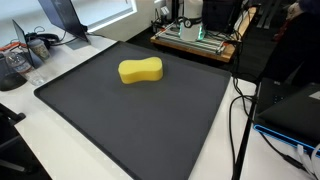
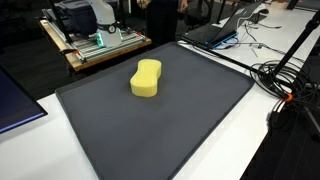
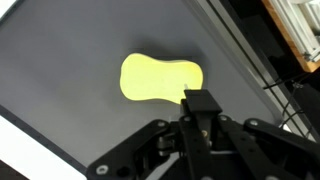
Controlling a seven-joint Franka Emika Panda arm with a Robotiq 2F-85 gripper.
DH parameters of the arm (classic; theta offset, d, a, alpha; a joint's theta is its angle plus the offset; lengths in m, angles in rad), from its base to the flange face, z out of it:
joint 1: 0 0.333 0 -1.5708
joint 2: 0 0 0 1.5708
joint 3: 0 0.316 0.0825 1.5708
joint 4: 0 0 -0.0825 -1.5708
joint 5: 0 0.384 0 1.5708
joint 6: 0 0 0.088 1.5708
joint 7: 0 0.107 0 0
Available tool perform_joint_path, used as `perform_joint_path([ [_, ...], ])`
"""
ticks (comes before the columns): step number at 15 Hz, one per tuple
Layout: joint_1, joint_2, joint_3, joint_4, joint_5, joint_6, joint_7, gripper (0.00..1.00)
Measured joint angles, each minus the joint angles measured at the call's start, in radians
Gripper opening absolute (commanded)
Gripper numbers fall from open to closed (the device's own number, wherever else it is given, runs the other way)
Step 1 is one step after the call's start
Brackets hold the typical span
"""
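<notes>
A yellow peanut-shaped sponge (image 1: 140,71) (image 2: 146,78) lies flat on a large dark grey mat (image 1: 150,120) (image 2: 170,125). In the wrist view the sponge (image 3: 155,78) sits well below the camera, and my gripper (image 3: 197,100) hangs above its right end with both fingers nearly closed. The fingertips (image 3: 201,101) overlap the sponge's edge in the picture but stay high above it. Neither exterior view shows the gripper.
A wooden frame with electronics (image 1: 195,38) (image 2: 95,42) stands beyond the mat. Cables (image 1: 240,110) (image 2: 285,85) trail beside the mat, with laptops (image 2: 215,32) and a dark box (image 1: 290,110) nearby. Clutter (image 1: 25,55) sits on the white table.
</notes>
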Motion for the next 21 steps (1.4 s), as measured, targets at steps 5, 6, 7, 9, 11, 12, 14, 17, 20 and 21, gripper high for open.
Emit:
perform_joint_path([
  [5,0.0,0.245,0.06,-0.016,-0.028,0.309,0.215,0.12],
  [6,0.0,0.288,0.065,-0.02,-0.049,0.358,0.273,0.12],
  [7,-0.001,0.326,0.068,-0.022,-0.064,0.392,0.314,0.12],
  [9,-0.001,0.361,0.069,-0.021,-0.071,0.415,0.341,0.12],
  [11,-0.003,0.357,0.069,-0.019,-0.071,0.415,0.345,0.12],
  [12,-0.003,0.353,0.069,-0.017,-0.071,0.415,0.345,0.12],
  [14,-0.004,0.349,0.069,-0.017,-0.071,0.415,0.345,0.03],
  [17,-0.007,0.351,0.073,-0.016,-0.073,0.415,0.353,0.03],
  [20,-0.009,0.375,0.086,-0.014,-0.084,0.42,0.398,0.03],
  [21,-0.009,0.388,0.091,-0.013,-0.094,0.432,0.426,0.03],
])
